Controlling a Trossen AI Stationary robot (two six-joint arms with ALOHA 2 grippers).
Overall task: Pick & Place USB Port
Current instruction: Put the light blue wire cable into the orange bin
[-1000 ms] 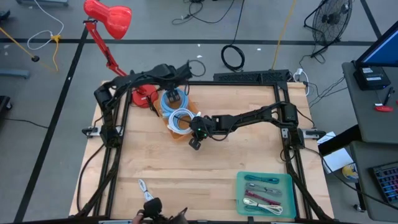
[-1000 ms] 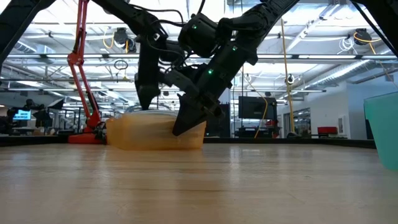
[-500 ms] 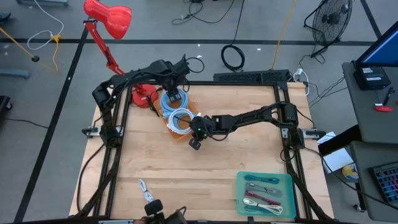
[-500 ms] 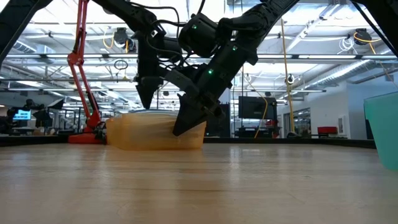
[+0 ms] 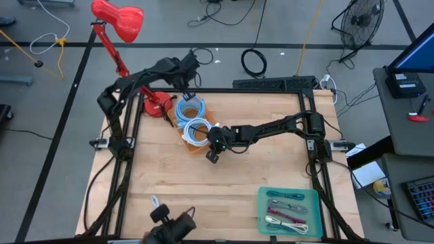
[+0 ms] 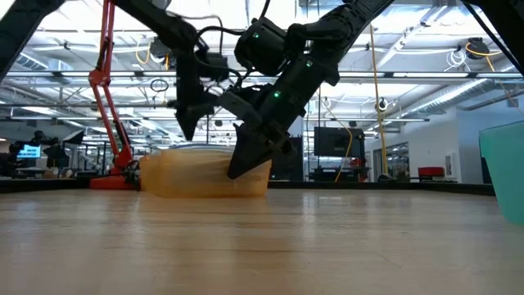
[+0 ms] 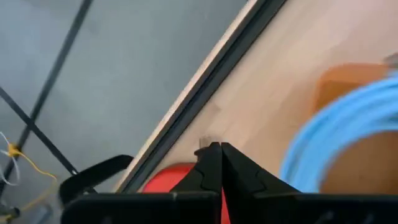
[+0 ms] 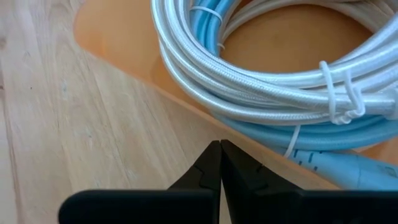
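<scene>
Change: left tool (image 5: pixel 188 76) has snapped together and swung off toward the table's back edge, nothing visible between its tips.
Meaning: the grab probably missed; a retry looks needed.
Right tool (image 5: pixel 213 156): together, empty, at the tray's (image 5: pixel 192 145) near rim.
Cables (image 5: pixel 193 122): 2 coils in the tray, braided white over smooth blue, tie-bound.
Tray: shallow orange plastic, rounded corners.
Table (image 5: pixel 224 183): pale wood grain.

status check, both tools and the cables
Left tool shut, empty, above tray's far end. Right tool shut at orange tray rim. Coiled cables in tray.
</scene>
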